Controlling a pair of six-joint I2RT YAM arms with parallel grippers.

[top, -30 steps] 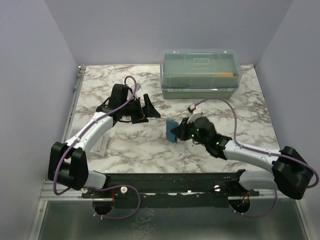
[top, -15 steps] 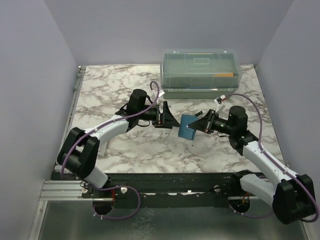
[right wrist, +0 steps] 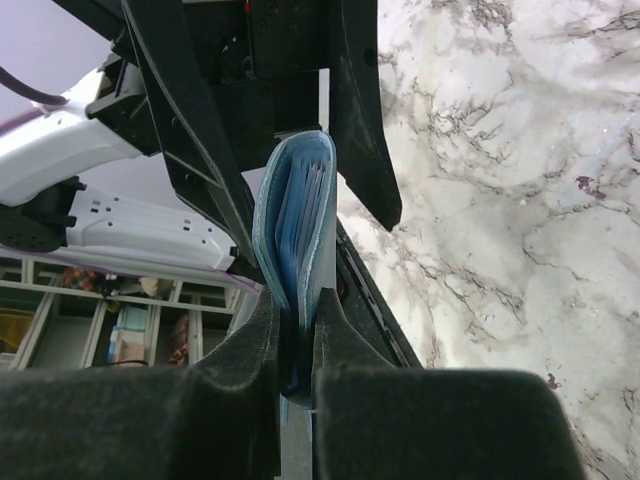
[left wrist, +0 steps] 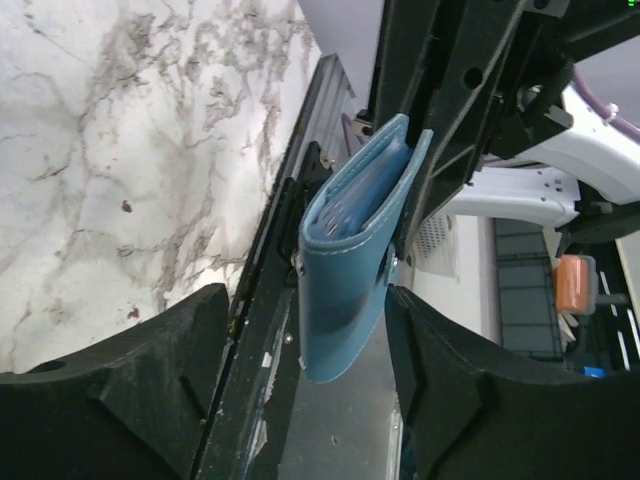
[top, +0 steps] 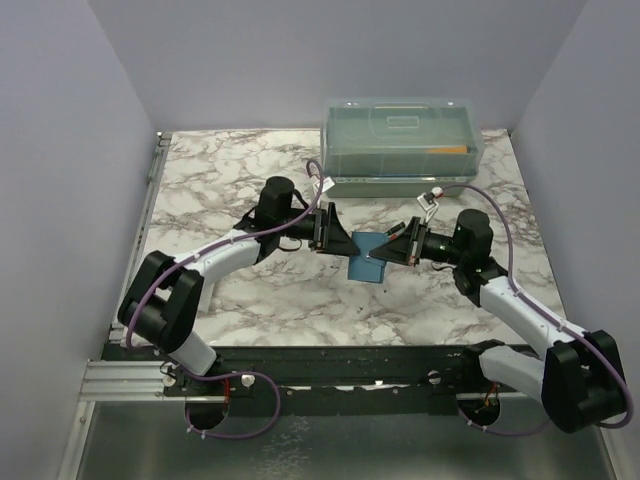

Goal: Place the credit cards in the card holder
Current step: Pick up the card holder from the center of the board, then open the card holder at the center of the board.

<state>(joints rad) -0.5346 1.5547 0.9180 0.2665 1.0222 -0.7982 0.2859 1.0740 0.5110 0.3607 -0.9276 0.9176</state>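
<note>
The teal-blue card holder [top: 368, 258] hangs in the air over the middle of the marble table, between the two arms. My right gripper [top: 395, 248] is shut on its one end; the right wrist view shows its fingers [right wrist: 297, 310] pinching the folded holder [right wrist: 295, 210] edge-on. My left gripper [top: 340, 243] is open, and its two fingers stand either side of the holder's other end [left wrist: 350, 260], the left finger [left wrist: 200, 330] clearly apart from it. Blue pocket layers show inside the fold. I cannot make out any credit cards.
A large translucent lidded box [top: 400, 145] stands at the back right of the table [top: 220, 170]. A dark metal rail [top: 340, 365] runs along the near edge by the arm bases. Walls close in on both sides.
My right gripper has lifted the card holder off the table and moved it slightly right. My left arm has reached right, so the holder now sits between its open fingers.
</note>
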